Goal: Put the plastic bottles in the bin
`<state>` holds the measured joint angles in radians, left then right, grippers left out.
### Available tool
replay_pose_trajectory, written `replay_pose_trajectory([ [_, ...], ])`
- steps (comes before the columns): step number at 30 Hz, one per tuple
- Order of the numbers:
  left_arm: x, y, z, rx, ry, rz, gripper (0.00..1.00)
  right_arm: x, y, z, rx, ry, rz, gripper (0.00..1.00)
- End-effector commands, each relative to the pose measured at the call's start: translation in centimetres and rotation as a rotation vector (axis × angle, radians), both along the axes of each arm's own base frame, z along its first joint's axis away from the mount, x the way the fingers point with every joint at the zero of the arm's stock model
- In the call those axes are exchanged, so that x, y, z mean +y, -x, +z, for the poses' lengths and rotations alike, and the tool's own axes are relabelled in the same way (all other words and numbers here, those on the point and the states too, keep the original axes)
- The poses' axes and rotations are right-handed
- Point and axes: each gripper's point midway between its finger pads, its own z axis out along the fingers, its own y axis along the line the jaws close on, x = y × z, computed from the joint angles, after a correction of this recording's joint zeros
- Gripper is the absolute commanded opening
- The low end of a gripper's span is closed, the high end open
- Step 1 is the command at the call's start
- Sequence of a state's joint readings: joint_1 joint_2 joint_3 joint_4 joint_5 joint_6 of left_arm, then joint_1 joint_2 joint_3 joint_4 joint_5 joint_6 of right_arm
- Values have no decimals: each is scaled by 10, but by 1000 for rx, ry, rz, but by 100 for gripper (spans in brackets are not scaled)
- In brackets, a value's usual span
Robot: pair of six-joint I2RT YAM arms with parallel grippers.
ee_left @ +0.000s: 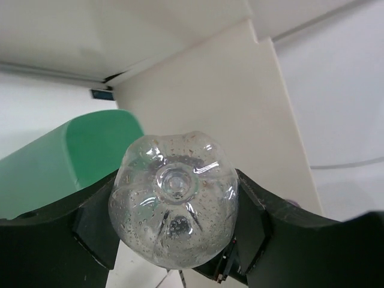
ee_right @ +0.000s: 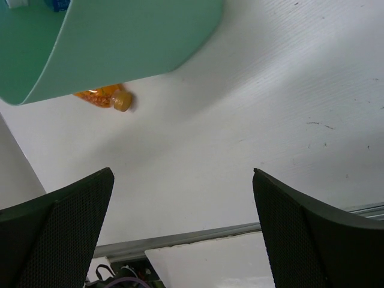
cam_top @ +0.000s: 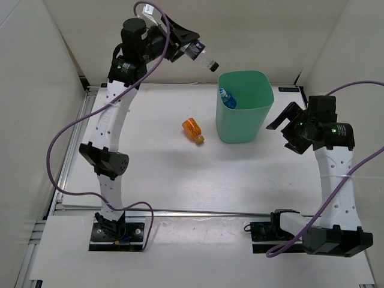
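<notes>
Clear black-capped bottle [cam_top: 204, 58] gripped by left end effector [ee_left: 174, 231] — its dimpled base shows only wrist-side; right end effector [ee_right: 182, 180] gapes.

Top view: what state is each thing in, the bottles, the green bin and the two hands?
bin: upright, open-topped.
blue-label bottle: inside the bin.
left hand: shut on the clear bottle, raised.
clear bottle: held in the air, black cap pointing toward the bin.
orange bottle: lying on its side on the table.
right hand: open, empty.
</notes>
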<state>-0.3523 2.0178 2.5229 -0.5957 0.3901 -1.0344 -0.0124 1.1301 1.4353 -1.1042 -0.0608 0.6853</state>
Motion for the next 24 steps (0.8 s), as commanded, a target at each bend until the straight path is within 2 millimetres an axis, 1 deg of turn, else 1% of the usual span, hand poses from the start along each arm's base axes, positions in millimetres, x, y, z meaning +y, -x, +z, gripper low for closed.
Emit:
replay_pose_trajectory([
  [1,-36,-11,-8,-99,1,-109,46,-2,8,4,-24,-7,-12,100],
  [2,-46,-15,-14,-111,-3,-123,46,-2,12,3,-26,-13,-19,100],
  [3,-62,-10,-17,-127,-6,-152,51,-4,12,-1,-17,-13,-28,100],
  [4,-69,-7,-12,-154,5,-165,51,-4,16,-3,-15,-13,-29,100],
  [5,-76,-8,-15,-169,-1,-167,51,-3,20,-2,-24,-21,-38,100],
  [6,-89,-9,-23,-165,-1,-178,51,-5,22,-3,-25,-21,-47,100],
  [7,-91,-13,-26,-175,3,-178,52,-5,28,-5,-22,-21,-47,100],
  [8,-99,-14,-30,-176,5,-179,52,-5,30,-3,-30,-26,-53,100],
  [9,-107,-18,-38,-166,11,-177,52,-4,34,-6,-22,-27,-54,100],
  [10,-107,-18,-35,-177,16,-176,52,-4,36,-4,-31,-27,-54,100],
  [11,-114,-20,-40,-169,22,-176,52,-6,40,-2,-39,-18,-61,100],
  [12,-114,-20,-38,-177,26,-176,52,-9,43,-5,-24,-6,-72,100],
  [13,-120,-18,-44,-164,22,-180,52,-10,49,-2,-36,2,-79,100],
  [14,-121,-20,-52,-159,5,-180,52,-10,53,-2,-33,2,-79,100],
  [15,-126,-17,-56,-151,2,-189,52,-12,54,-1,-42,9,-85,100],
  [16,-128,-20,-63,-140,-3,-190,54,-12,56,-2,-33,9,-85,100],
  [17,-127,-22,-63,-139,-4,-181,56,-13,62,0,-49,23,-86,100],
  [18,-130,-26,-72,-127,-9,-181,58,-14,62,0,-49,23,-86,100],
  [19,-132,-30,-83,-110,-17,-182,66,-13,67,1,-49,23,-86,100],
  [20,-131,-31,-77,-114,-6,-172,70,-13,69,3,-61,23,-86,100],
  [21,-133,-33,-83,-98,-3,-172,76,-15,72,0,-47,30,-92,100],
  [22,-133,-33,-81,-106,1,-172,86,-15,74,2,-57,38,-83,100],
  [23,-132,-34,-81,-106,1,-163,100,-15,75,0,-48,38,-83,100],
  [24,-137,-31,-81,-106,1,-172,100,-15,76,0,-49,45,-75,100],
])
